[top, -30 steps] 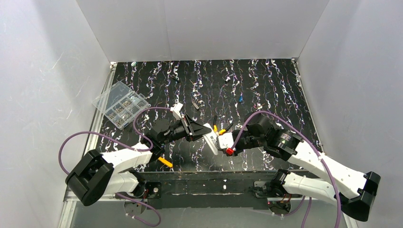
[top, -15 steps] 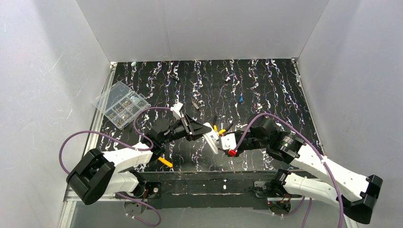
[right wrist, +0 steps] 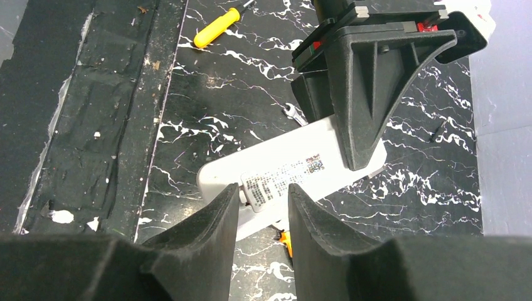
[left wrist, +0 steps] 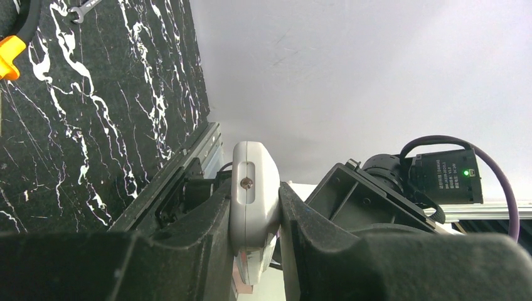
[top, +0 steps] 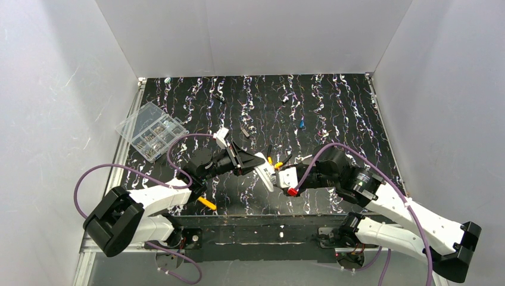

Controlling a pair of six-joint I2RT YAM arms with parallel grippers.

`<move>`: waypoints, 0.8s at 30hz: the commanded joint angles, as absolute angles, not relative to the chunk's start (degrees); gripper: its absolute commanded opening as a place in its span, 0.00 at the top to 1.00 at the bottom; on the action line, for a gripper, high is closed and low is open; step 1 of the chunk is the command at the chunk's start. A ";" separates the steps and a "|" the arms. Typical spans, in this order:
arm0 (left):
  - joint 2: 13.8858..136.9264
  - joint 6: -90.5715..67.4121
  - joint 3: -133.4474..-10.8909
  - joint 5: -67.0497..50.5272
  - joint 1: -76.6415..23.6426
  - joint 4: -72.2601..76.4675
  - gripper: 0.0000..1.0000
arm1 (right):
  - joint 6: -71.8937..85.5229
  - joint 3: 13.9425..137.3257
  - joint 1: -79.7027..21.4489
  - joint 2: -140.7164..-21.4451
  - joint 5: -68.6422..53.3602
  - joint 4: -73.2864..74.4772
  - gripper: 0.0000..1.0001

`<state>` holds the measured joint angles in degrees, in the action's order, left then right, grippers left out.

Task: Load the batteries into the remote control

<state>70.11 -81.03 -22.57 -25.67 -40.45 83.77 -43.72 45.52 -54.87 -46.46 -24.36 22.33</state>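
Observation:
My left gripper [top: 253,164] is shut on the white remote control [top: 264,176] and holds it on edge above the mat. In the left wrist view the remote [left wrist: 254,182] is pinched between both pads of the left gripper [left wrist: 255,200]. My right gripper [top: 280,177] is right beside the remote's free end. In the right wrist view the right gripper [right wrist: 262,200] has its jaws apart. Behind the gap shows the remote's labelled back [right wrist: 295,169], and touch cannot be judged. A tiny blue battery [top: 303,124] lies on the mat further back.
A clear compartment box [top: 152,131] sits at the left edge. A yellow-handled screwdriver [top: 206,203] lies near the front rail, and yellow-handled pliers [top: 275,162] lie under the raised remote. A small wrench [right wrist: 293,113] and other small bits are scattered on the black marbled mat.
The right arm has shifted a little to the right, drawing its gripper slightly away from the remote's end. The left arm and the remote have stayed put.

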 commanded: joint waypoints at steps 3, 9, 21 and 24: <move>69.97 -80.95 -24.68 -29.53 -40.80 88.27 1.00 | -44.34 46.12 -54.93 -45.97 -21.81 15.84 0.59; 69.92 -80.87 -24.83 -29.72 -40.85 88.33 1.00 | -44.54 46.82 -54.93 -45.97 -21.80 15.32 0.59; 70.12 -80.75 -24.99 -30.06 -40.81 88.28 1.00 | -45.22 48.14 -54.93 -46.15 -21.94 15.01 0.59; 70.42 -80.77 -25.04 -30.14 -40.84 88.31 1.00 | -45.44 48.29 -54.93 -45.97 -21.81 15.27 0.59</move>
